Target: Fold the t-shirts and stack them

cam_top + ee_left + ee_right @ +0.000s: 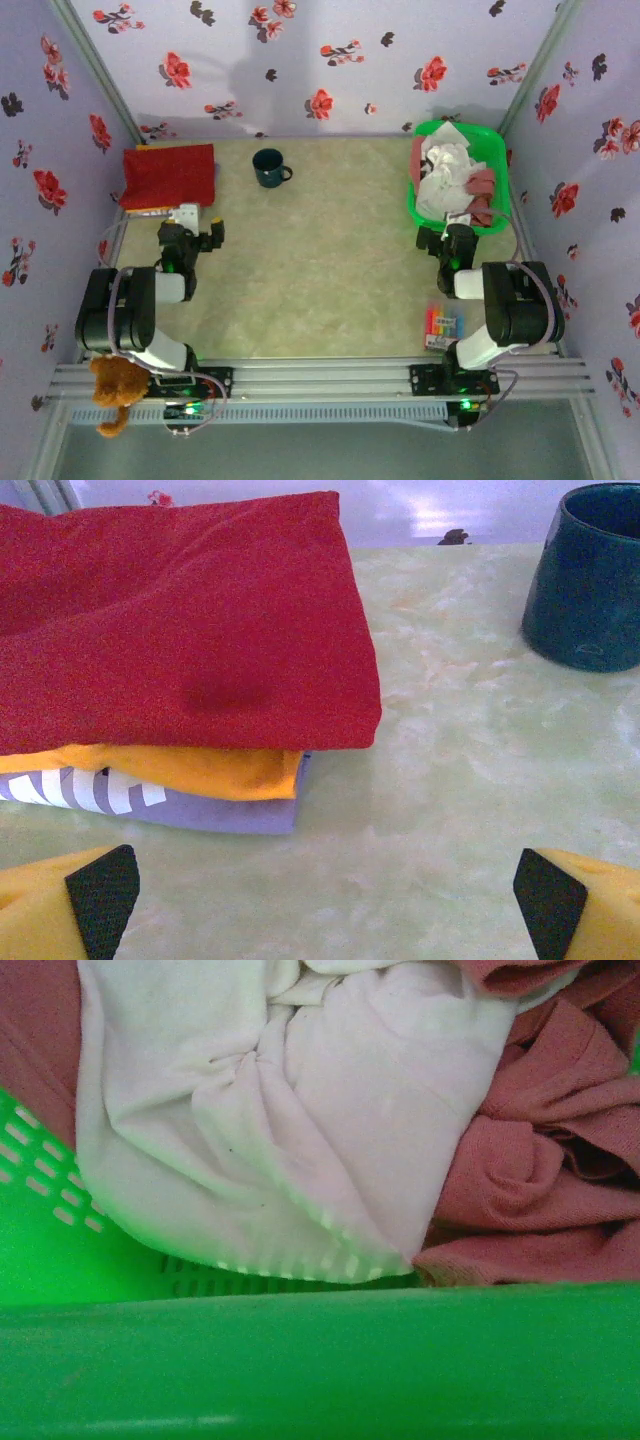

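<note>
Left fingers and right fingers spread wide; red t-shirt folded flat, white t-shirt crumpled in slotted plastic basket

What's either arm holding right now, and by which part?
Nothing. The left gripper has its fingers wide apart, short of the stack topped by the red t-shirt. The right gripper sits at the near rim of the green basket, gripping no cloth.

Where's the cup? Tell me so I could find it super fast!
Start at the flowery back wall, then look down to the far edge of the pale table. Between the folded red cloth t-shirt on the left and the bright green plastic basket on the right stands a dark teal round mug. It's the only hard, cup-shaped thing, with a small handle.
</note>
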